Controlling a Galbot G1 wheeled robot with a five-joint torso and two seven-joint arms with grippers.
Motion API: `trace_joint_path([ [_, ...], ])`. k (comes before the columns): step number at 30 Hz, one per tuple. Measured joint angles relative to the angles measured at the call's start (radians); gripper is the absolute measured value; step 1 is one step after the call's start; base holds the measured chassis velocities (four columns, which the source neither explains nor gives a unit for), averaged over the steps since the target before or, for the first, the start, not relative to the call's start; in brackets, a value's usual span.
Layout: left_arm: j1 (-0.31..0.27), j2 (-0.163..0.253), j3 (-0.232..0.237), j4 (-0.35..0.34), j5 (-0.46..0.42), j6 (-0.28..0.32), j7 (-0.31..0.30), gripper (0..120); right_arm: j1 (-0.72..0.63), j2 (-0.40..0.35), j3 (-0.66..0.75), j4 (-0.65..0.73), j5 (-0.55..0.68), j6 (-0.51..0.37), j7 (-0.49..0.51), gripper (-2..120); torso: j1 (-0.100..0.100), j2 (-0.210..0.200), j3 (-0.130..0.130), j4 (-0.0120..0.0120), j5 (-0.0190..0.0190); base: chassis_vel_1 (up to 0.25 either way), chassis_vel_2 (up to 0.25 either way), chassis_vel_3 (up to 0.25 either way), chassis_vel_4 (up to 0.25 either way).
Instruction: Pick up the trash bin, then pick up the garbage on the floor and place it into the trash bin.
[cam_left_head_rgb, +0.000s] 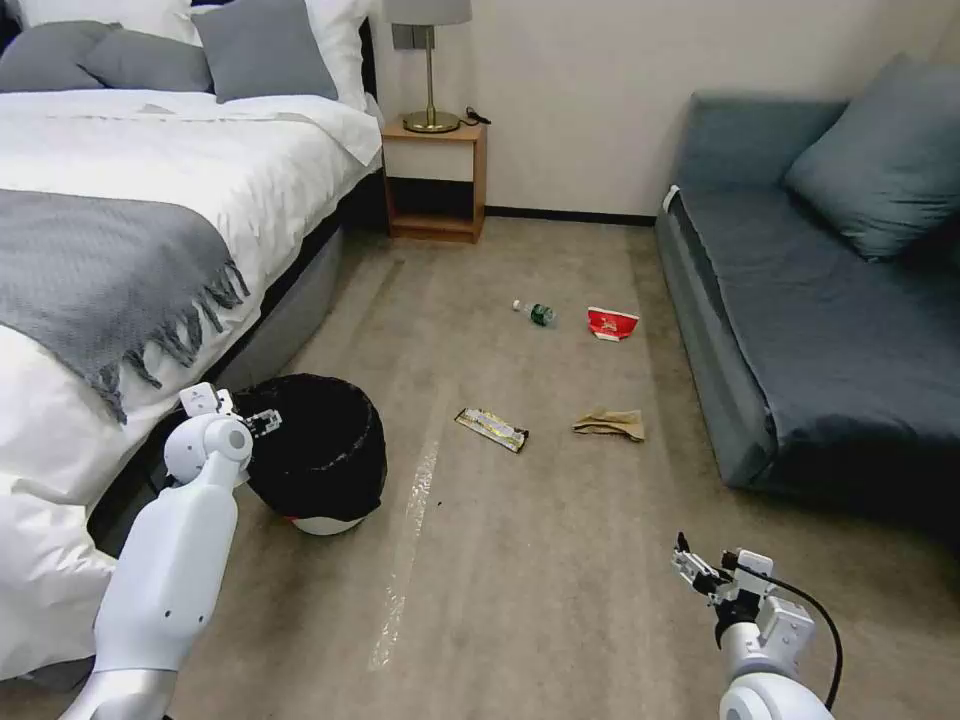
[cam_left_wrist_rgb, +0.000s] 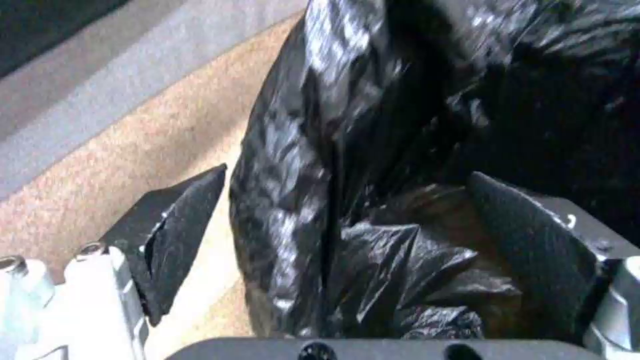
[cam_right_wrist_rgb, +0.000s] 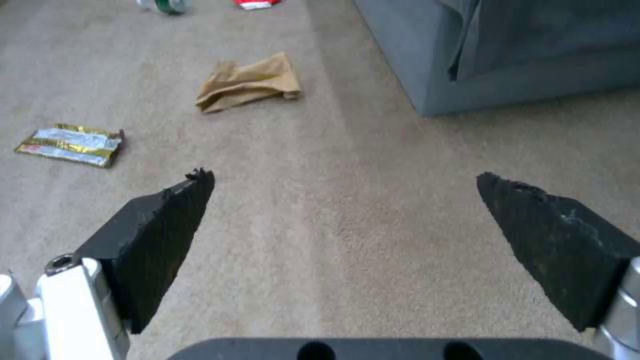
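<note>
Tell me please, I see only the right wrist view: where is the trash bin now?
Observer: The trash bin sits beside the bed, left of the gold wrapper.
Operator: Does the left gripper hold it?
Observer: Not clamped. It is open, its fingers astride the bag-lined rim.
Operator: My view cuts off the bottle. Is it upright?
Observer: No, it lies on its side, apart from the red carton.
</note>
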Motion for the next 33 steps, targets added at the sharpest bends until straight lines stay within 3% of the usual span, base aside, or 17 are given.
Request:
trace_joint_path([
  [8,0.018,0.001,0.0,0.005,-0.01,-0.001,-0.001,94,0.0,-0.003,0.0,0.001,0.004,0.002,-0.001,100,0.0,0.0,0.0,0.0,0.0,0.0,0.0,0.0,0.0],
  [12,0.022,-0.002,-0.003,0.015,-0.011,-0.001,0.002,87,-0.004,-0.003,-0.004,0.0,0.003,0.006,-0.002,100,0.0,0.0,0.0,0.0,0.0,0.0,0.0,0.0,0.0],
  [21,0.023,-0.009,-0.005,0.025,-0.011,-0.001,0.015,58,-0.009,-0.003,-0.008,0.01,0.003,0.008,-0.005,100,0.0,0.0,0.0,0.0,0.0001,0.0,0.0,0.0,0.0],
  [22,0.029,-0.012,-0.005,0.021,-0.01,-0.001,0.02,49,-0.012,-0.003,-0.009,0.01,0.003,0.009,-0.005,100,0.0,0.0,0.0,0.0,0.0001,0.0,0.0,0.0,0.0],
  [30,0.045,-0.014,-0.005,0.003,0.005,-0.001,0.042,25,-0.016,-0.004,-0.008,0.014,0.004,0.01,-0.006,100,0.0,0.0,0.0,0.0,0.0,0.0,0.0,0.0,0.0],
  [33,0.053,-0.011,-0.009,-0.01,0.017,-0.001,0.056,10,-0.017,-0.004,-0.009,0.016,0.005,0.01,-0.007,100,0.0,0.0,0.0,0.0,0.0,0.0,0.0,0.0,0.0],
])
